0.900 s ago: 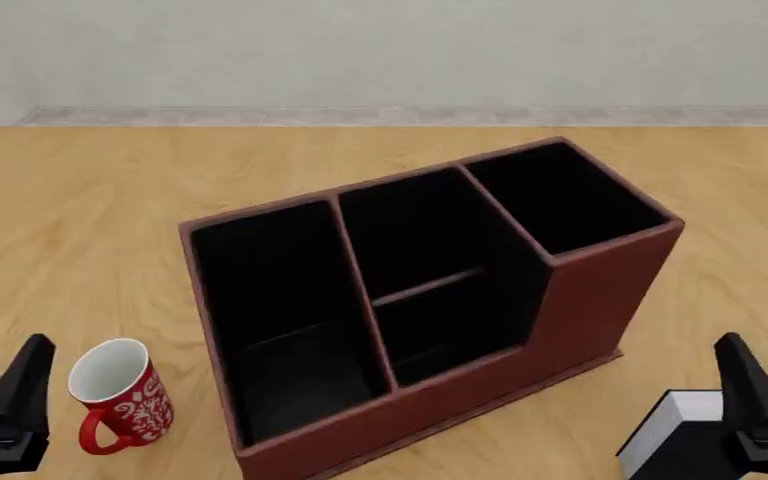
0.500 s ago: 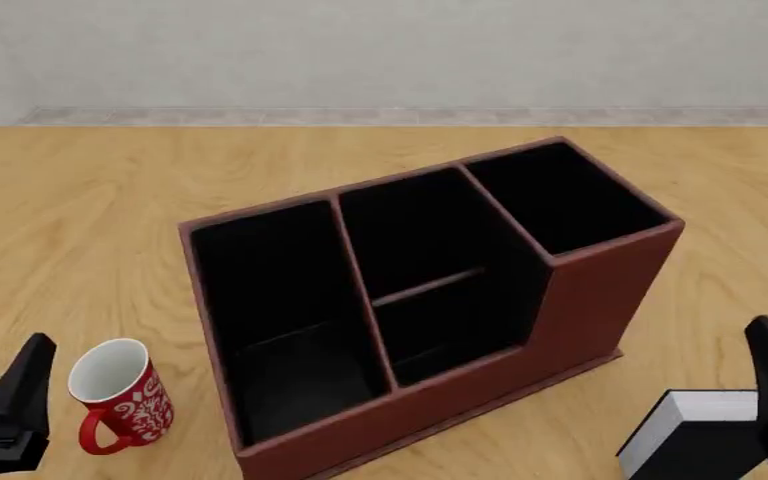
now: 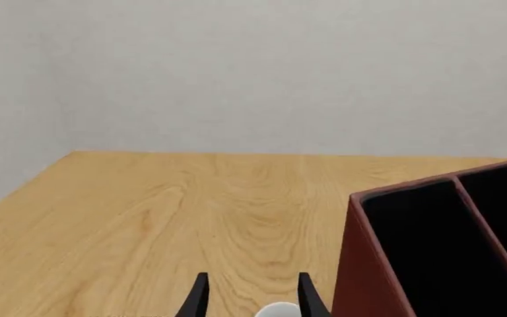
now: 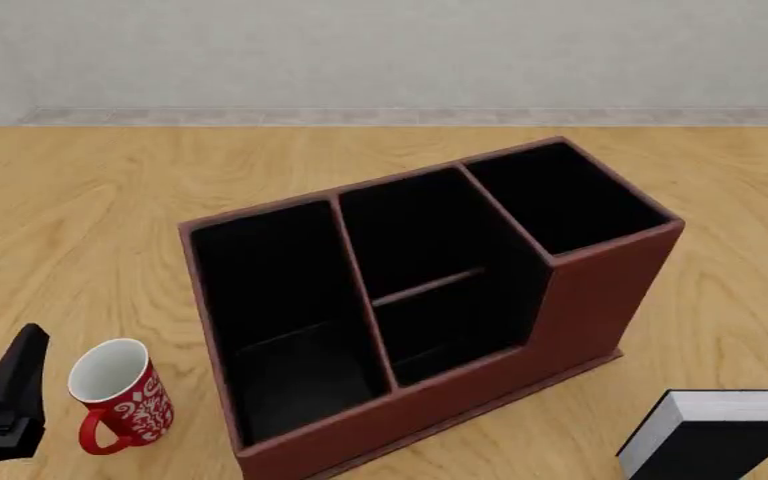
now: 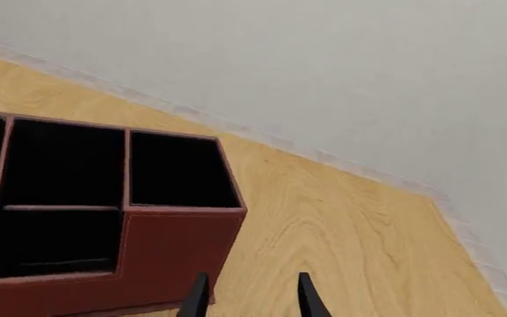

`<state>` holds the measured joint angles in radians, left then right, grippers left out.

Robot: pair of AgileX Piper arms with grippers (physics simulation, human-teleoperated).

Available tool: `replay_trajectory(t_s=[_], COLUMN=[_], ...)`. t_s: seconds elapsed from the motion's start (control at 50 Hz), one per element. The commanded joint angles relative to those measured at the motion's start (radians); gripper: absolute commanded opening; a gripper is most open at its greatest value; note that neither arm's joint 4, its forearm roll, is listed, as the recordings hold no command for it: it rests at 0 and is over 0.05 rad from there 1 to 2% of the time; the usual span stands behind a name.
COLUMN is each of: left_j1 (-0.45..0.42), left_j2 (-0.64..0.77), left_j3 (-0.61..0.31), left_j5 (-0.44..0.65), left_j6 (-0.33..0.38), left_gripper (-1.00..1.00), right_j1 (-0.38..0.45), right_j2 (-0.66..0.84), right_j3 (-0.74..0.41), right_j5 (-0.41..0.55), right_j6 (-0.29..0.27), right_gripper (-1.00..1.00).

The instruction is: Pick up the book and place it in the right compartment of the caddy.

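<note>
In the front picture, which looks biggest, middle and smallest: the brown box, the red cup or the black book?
1. the caddy, by far.
2. the book, though the picture's edge cuts it off.
3. the red mug.

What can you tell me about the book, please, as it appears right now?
The book is a thick black hardcover with a white block of pages showing along its far edge. It lies closed on the table at the front view's lower right corner, partly cut off by the frame edge, in front of and right of the caddy and apart from it. No gripper touches it; neither wrist view shows it.
</note>
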<state>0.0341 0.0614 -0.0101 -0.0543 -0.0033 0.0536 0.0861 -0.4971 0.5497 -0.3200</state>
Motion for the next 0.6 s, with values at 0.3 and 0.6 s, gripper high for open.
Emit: replay_trajectory(t_s=[0.3,0.6], left_j1=[0.081,0.075], left_j2=[0.006,0.004], left_j3=[-0.001,-0.003], left_j5=[-0.016,-0.010], left_j6=[-0.007,-0.006], left_gripper=[1.00,1.00], right_j1=[0.027,0.076], right_j2=[0.119,0.188], right_j3=[-0.244,-0.337], right_j5=[0.234,0.385], right_j6=[-0.175,-0.286], right_gripper=[1.00,1.00])
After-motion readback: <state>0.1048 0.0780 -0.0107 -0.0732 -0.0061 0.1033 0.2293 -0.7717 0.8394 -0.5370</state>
